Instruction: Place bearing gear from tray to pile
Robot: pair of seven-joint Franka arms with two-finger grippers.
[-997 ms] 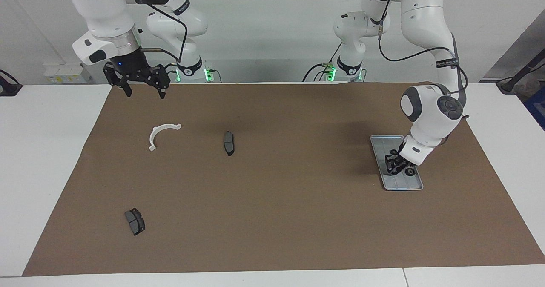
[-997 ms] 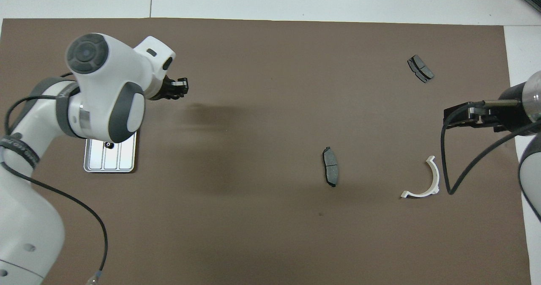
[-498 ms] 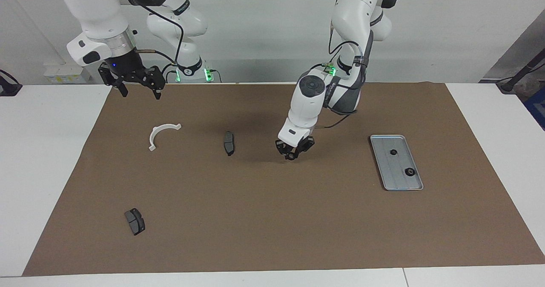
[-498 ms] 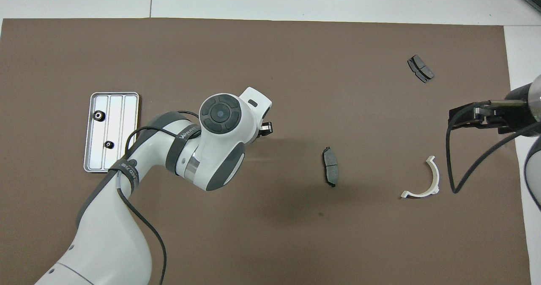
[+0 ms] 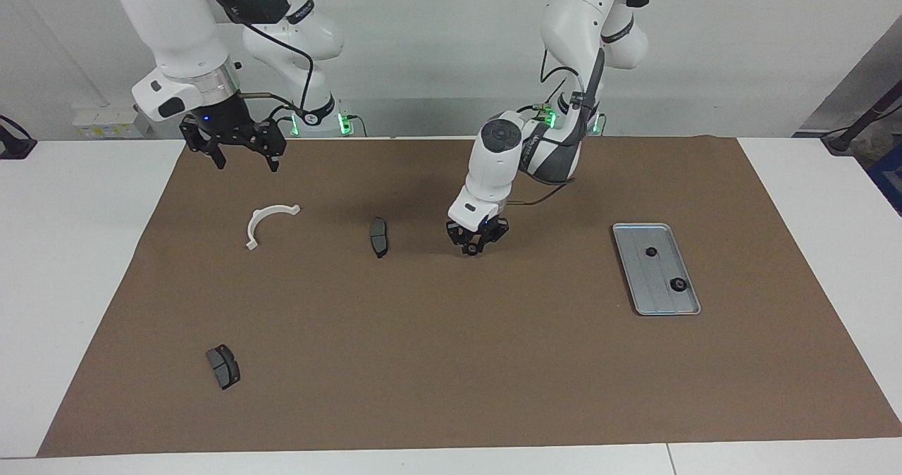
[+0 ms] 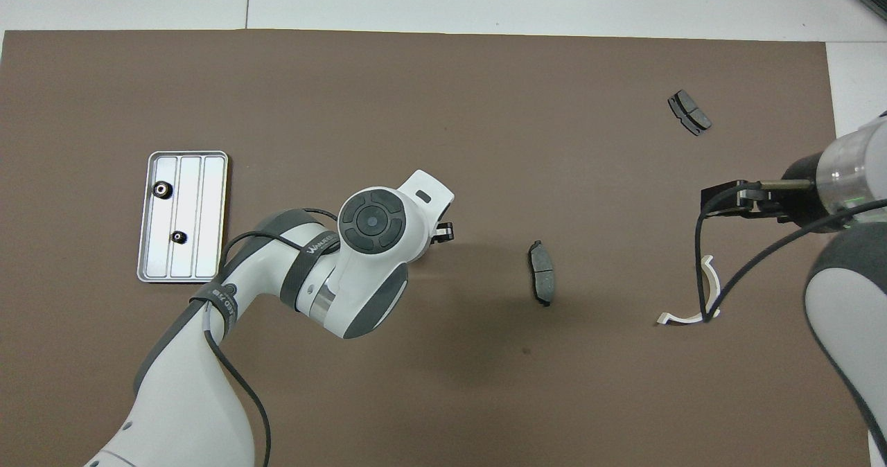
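Observation:
The silver-grey tray [image 5: 662, 304] lies toward the left arm's end of the mat, also in the overhead view [image 6: 209, 197]. Two small black bearing gears [image 5: 651, 252] [image 5: 678, 284] lie in it, also seen from above [image 6: 161, 188] [image 6: 179, 237]. My left gripper [image 5: 472, 246] [image 6: 443, 230] hangs low over the mat between the tray and a dark brake pad [image 5: 379, 237] [image 6: 541, 281]. It is partly open and has a small dark bearing gear between its fingers. A white arc [image 5: 271, 211] [image 6: 716, 288] and a second brake pad [image 5: 223, 366] [image 6: 689, 112] lie toward the right arm's end. My right gripper [image 5: 242, 156] [image 6: 721, 200] is open and raised by the arc.
The brown mat [image 5: 451, 362] covers most of the white table [image 5: 70, 249]. The right arm's black cable [image 6: 703, 301] hangs over the arc in the overhead view.
My left arm swung from the tray to the middle of the mat, then edged closer to the nearer brake pad. My right gripper shifted a little toward the middle.

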